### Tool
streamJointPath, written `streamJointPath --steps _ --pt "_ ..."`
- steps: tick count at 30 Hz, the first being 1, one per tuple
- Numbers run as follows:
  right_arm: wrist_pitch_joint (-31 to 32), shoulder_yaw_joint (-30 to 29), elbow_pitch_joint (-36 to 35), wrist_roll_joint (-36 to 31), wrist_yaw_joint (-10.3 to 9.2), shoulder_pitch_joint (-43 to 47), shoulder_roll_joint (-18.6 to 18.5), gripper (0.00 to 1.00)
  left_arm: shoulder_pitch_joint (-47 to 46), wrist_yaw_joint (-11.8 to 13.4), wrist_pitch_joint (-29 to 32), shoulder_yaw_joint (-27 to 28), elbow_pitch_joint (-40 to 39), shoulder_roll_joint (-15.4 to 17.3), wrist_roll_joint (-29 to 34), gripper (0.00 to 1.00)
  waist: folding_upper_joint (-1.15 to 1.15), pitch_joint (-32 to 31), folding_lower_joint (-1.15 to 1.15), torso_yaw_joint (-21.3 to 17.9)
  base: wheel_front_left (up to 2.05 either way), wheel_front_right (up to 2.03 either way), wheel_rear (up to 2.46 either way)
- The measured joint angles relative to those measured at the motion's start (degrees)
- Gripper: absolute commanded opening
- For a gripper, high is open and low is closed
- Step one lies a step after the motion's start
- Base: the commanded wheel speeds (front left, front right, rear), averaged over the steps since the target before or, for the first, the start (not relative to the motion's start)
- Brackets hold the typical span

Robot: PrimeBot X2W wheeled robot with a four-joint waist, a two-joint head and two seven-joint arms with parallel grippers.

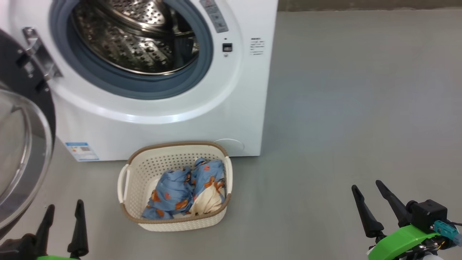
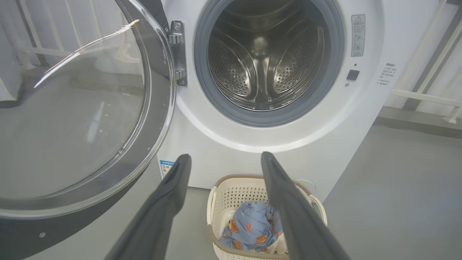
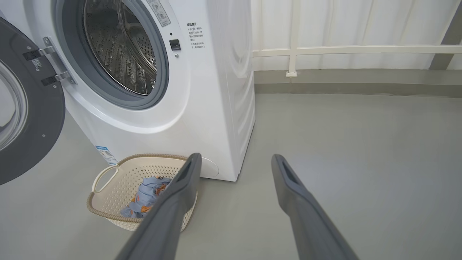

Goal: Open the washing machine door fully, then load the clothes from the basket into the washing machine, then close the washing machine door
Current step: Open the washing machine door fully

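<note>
Door (image 1: 21, 144) of the washing machine (image 1: 231, 119) is swung wide on its hinge (image 1: 38, 54) at the machine's left side, glass bowl turned away from the opening. Opening step looks done. The drum (image 1: 137, 39) mouth is fully exposed, nothing across it, and what's visible inside looks bare.

Basket (image 1: 180, 225) sits on the floor (image 1: 343, 108) right in front of the machine, below the opening. Can't tell if it touches the front panel. Prob. parked there so the lift to the drum is short. Clothes (image 1: 177, 191) are all in it, bunched at the end away from the machine: blue printed fabric on top, w/ the cream cloth (image 1: 207, 202) tucked at its edge.

Left gripper (image 1: 65, 205) is low in front of the machine, near the door's lower rim, fingers spread, nothing btwn them. Its wrist view looks straight at the machine front, basket just ahead. Right gripper (image 1: 366, 185) is well off to the machine's right over bare floor, also spread and empty.

Judgement: loading hasn't started, and the spread fingers suit a grab at the fabric. Left arm is better lined up w/ the basket but works close to the door, so it could knock it. Loose fabric may trail over the gasket (image 1: 137, 88) lip and stop the door shutting.
</note>
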Motion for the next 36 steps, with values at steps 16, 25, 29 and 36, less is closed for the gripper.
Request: streamJointPath --steps 16,25,29,36 --pt "0.0 -1.3 -0.5 -0.1 0.0 0.6 0.2 1.0 0.0 0.0 0.0 -4.9 0.1 1.2 -3.6 1.0 0.0 0.5 0.0 -6.7 0.0 0.0 0.0" --pt "0.0 -1.7 -0.6 -0.4 0.0 0.6 0.4 1.0 0.0 0.0 0.0 -5.9 -0.5 1.8 -3.9 1.0 0.0 0.7 0.0 -7.2 0.0 0.0 0.0" --pt "0.0 -1.8 -0.6 -0.5 0.0 0.6 0.5 1.0 0.0 0.0 0.0 -5.5 -0.9 1.8 -3.8 1.0 0.0 0.9 0.0 -7.0 0.0 0.0 0.0" --pt "0.0 -1.8 -0.7 -0.5 0.0 0.6 0.5 1.0 0.0 0.0 0.0 -5.3 -1.5 1.8 -3.6 1.0 0.0 1.0 0.0 -6.6 0.0 0.0 0.0"
